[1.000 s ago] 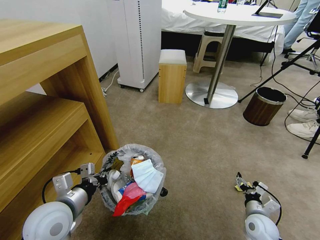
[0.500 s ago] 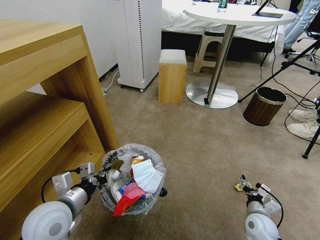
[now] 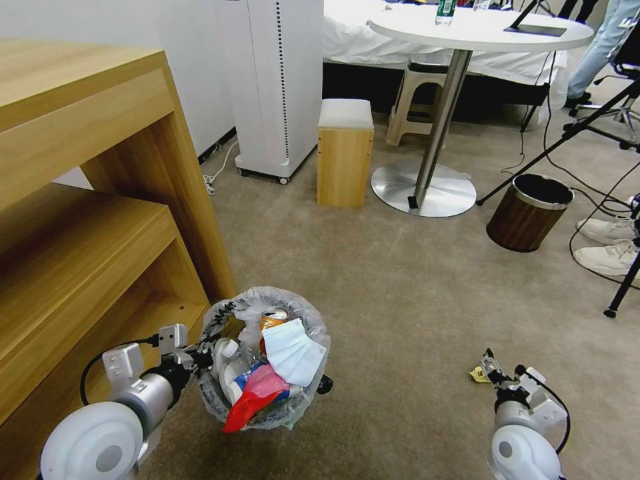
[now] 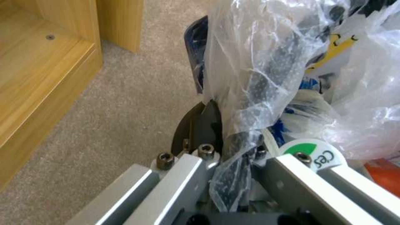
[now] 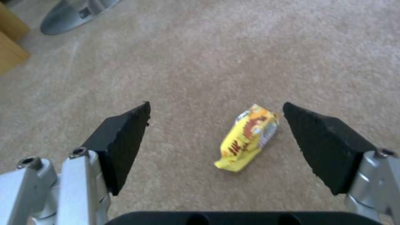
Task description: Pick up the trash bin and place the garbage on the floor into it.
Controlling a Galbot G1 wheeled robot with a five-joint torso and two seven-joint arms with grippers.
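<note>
- Head: my right gripper (image 3: 490,365) has shifted slightly sideways, over the small yellow crinkled wrapper (image 3: 478,375); round bag-lined trash bin (image 3: 265,357), nearly full, hangs from my left gripper (image 3: 200,357)
- L wrist: jaws pinched on the bin's rim & translucent bag (image 4: 258,78)
- R wrist: jaws wide open, wrapper on the beige carpet floor (image 5: 208,62) between them, nearer one pad – grab looks imminent

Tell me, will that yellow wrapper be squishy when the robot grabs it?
Probably. The wrapper looks crumpled and thin, so it likely flattens between the right gripper's open jaws. It seems light, and might slide on the carpet if nudged.

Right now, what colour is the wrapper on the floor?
Yellow wrapper with brown markings, right wrist view.
</note>
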